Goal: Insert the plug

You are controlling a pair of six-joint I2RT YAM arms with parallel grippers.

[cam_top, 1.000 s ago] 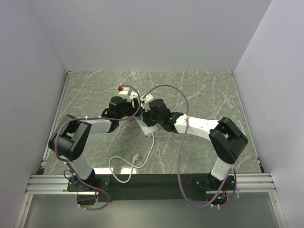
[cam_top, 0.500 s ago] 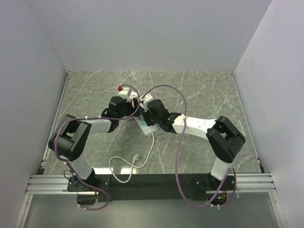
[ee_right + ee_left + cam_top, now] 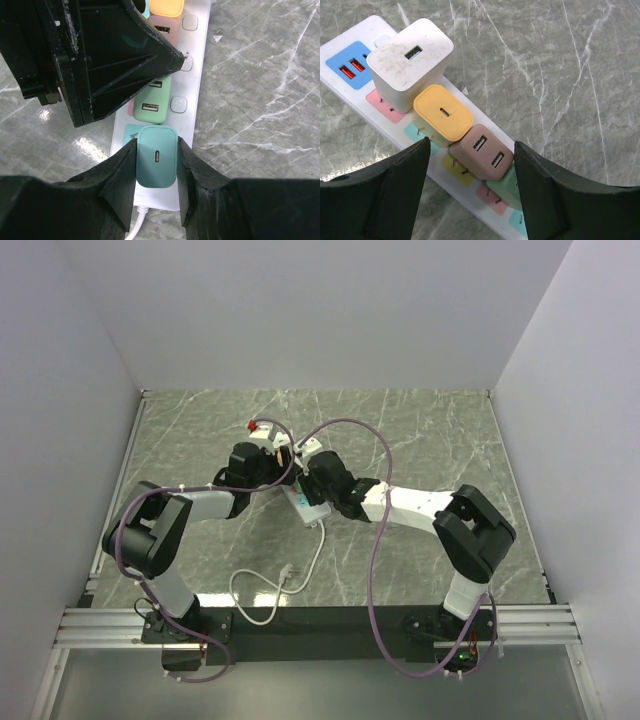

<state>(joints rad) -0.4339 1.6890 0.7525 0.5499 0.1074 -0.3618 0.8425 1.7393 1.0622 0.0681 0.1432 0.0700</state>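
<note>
Right hand (image 3: 156, 167) pinching the teal plug (image 3: 157, 150) at the end slot of the power strip (image 3: 200, 80).
Left hand (image 3: 471, 150) spread, one finger either side of the pink charger (image 3: 480, 157), which is plugged into the strip on the tabletop (image 3: 570, 75).

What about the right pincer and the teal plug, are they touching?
Touching. The right wrist view shows both fingers of the right pincer pressed flat against the sides of the teal plug, no gap.

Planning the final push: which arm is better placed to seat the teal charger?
Right. The right gripper is shut on the teal charger, at the end socket of the power strip. The left gripper is open, holding nothing, over the other chargers.
</note>
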